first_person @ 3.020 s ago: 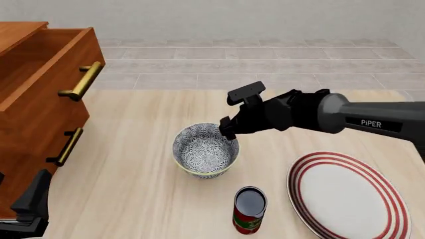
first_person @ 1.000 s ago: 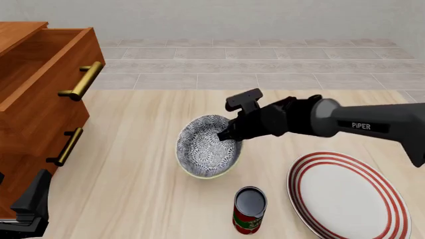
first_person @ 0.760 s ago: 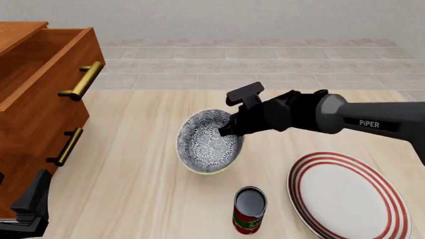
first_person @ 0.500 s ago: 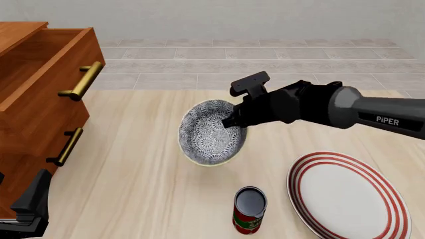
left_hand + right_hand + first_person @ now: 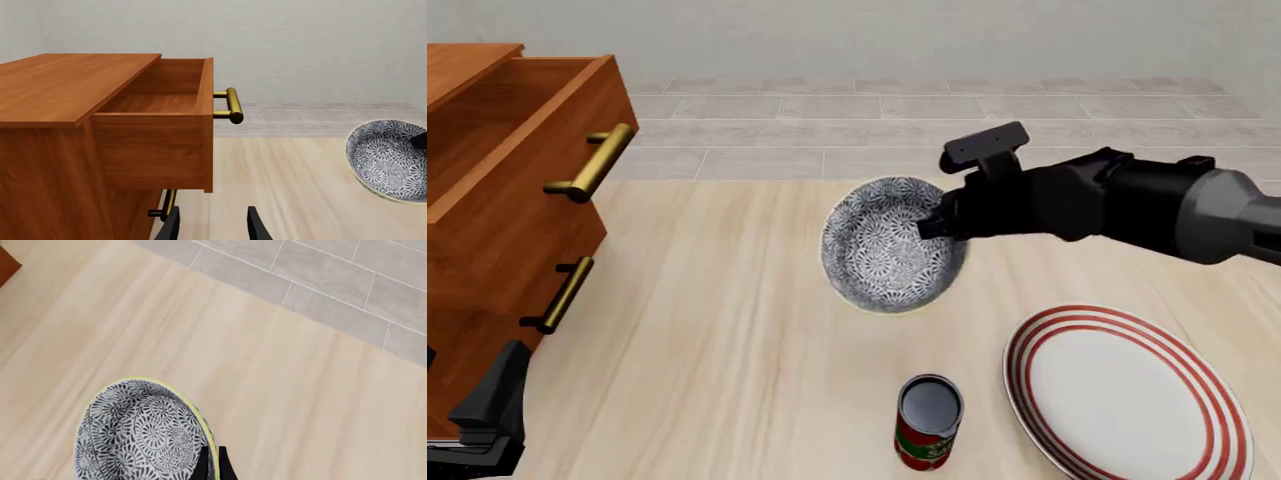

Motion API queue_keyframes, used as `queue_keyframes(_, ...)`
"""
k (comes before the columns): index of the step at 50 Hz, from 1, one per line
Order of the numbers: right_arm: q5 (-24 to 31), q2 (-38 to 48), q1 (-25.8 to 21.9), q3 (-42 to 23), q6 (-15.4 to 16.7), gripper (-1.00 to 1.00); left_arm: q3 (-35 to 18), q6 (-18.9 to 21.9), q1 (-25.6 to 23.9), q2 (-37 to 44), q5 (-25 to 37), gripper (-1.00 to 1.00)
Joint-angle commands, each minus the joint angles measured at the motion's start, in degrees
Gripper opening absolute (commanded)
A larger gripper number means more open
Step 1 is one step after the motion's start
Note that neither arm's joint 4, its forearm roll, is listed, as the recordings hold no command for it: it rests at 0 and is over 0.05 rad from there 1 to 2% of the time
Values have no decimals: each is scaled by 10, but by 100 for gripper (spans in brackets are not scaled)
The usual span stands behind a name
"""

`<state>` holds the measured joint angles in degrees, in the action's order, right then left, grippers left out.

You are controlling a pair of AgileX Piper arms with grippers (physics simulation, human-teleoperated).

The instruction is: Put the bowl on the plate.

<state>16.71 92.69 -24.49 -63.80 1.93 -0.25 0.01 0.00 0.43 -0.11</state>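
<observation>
The grey-and-white floral bowl (image 5: 888, 245) hangs tilted above the table, its inside facing the front camera. My right gripper (image 5: 936, 226) is shut on the bowl's right rim. In the right wrist view the bowl (image 5: 137, 435) fills the lower left, with the rim pinched between the fingertips (image 5: 212, 466). The bowl (image 5: 390, 160) also shows at the edge of the left wrist view. The white plate with red rings (image 5: 1128, 395) lies flat at the front right, below and right of the bowl. My left gripper (image 5: 212, 227) stays open near the cabinet, holding nothing.
A small red can (image 5: 929, 422) stands upright at the front, to the left of the plate. A wooden cabinet (image 5: 501, 190) with an open top drawer and brass handles (image 5: 594, 160) stands at the left. Tiled floor lies beyond the table's far edge.
The right gripper has lifted the bowl off the table and carried it up and to the right, tipping it onto its side. The left arm, can and plate have not moved.
</observation>
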Motion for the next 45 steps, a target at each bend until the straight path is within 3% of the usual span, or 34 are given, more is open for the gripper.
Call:
queue_keyframes(1,-11,-52,31,50,-9,-100,0,0,0,0,0,100)
queue_keyframes(18,-8,-162,98,151,-16,-100,0,0,0,0,0,100)
queue_keyframes(45,53,-351,199,269,-20,-100,0,0,0,0,0,100)
